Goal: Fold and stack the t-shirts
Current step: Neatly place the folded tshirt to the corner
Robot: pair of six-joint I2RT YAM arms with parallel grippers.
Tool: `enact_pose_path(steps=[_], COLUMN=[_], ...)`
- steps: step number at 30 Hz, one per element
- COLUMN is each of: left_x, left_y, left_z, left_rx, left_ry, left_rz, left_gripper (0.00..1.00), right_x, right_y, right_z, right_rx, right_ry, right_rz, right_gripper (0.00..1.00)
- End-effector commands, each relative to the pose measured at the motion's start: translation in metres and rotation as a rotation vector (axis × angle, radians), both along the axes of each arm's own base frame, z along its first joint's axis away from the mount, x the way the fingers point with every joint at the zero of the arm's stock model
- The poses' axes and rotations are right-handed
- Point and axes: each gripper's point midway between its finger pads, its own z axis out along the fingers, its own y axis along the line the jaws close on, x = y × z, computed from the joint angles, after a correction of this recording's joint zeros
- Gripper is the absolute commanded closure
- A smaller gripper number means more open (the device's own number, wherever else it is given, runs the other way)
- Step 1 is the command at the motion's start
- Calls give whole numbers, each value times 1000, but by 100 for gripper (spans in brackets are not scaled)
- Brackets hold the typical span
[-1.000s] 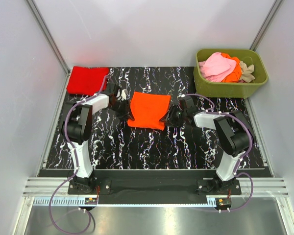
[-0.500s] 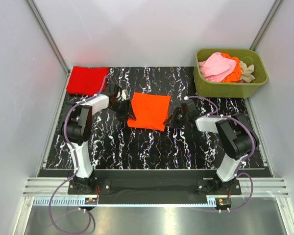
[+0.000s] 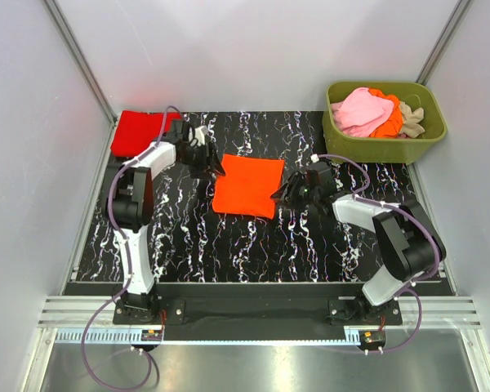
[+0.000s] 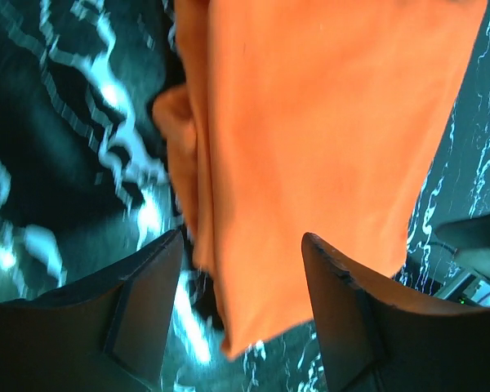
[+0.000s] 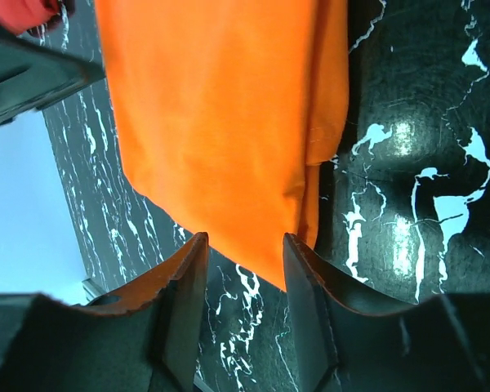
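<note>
**Q:** What surrounds the folded shirt?

**A:** The orange t-shirt (image 3: 247, 186) lies flat in the middle of the bench (image 3: 229, 249), a black slab veined with white. A red t-shirt (image 3: 135, 131), also folded, occupies the far-left corner, and the left arm (image 3: 151, 157) crosses its right end. An olive-green tub (image 3: 367, 149), rigid and round-cornered, stands at the far-right corner. It holds a crumpled pink t-shirt (image 3: 361, 110), a second orange t-shirt (image 3: 389, 122) and a beige t-shirt (image 3: 412, 118).

**Q:** What stands close to the orange t-shirt?

**A:** The left fingers (image 4: 143, 314) are spread wide at its far-left corner and grip nothing. The right fingers (image 5: 180, 306) are parted beside its right edge and are likewise empty. In each wrist view the shirt's edge shows through the gap. Whether any finger touches the cloth cannot be told.

**Q:** Which way does it lie?

**A:** Its outline is nearly square, so no long axis is marked. The sides lean slightly, with the far edge a little to the right of the near edge. The red t-shirt's long axis runs left to right.

**Q:** Materials and shapes?

**A:** The shirt is soft matte cloth, smooth on top. In the left wrist view, stacked layers bunch along one edge and a small lump protrudes. The fingers are dark, hard, tapered plates.
</note>
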Motion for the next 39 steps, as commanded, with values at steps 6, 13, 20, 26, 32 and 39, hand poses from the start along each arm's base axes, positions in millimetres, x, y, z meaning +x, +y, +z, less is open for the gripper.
enact_pose_path(steps=[6,13,20,26,32,39], left_x=[19,23,24,25,18,14], left_y=[-15,-30,-40,-46,-43,-13], left_z=[-20,-24,-24,0,46,71], left_rx=[-59,-100,-140,-180,-182,-2], left_ry=[12,15,23,-5,-73,-153], left_rz=[-54,-79,-92,-91,-92,-45], left_gripper=[36,38,51,91,100,100], right_x=[1,4,4,1,-3,-8], right_y=[-10,-8,-7,-10,-13,-18], right_z=[20,22,21,24,37,55], right_rx=[-64,-72,-69,-68,-63,-57], right_ry=[-82,-89,-84,-90,-114,-153], right_rz=[-5,8,5,1,-9,-14], right_gripper=[50,50,50,50,50,49])
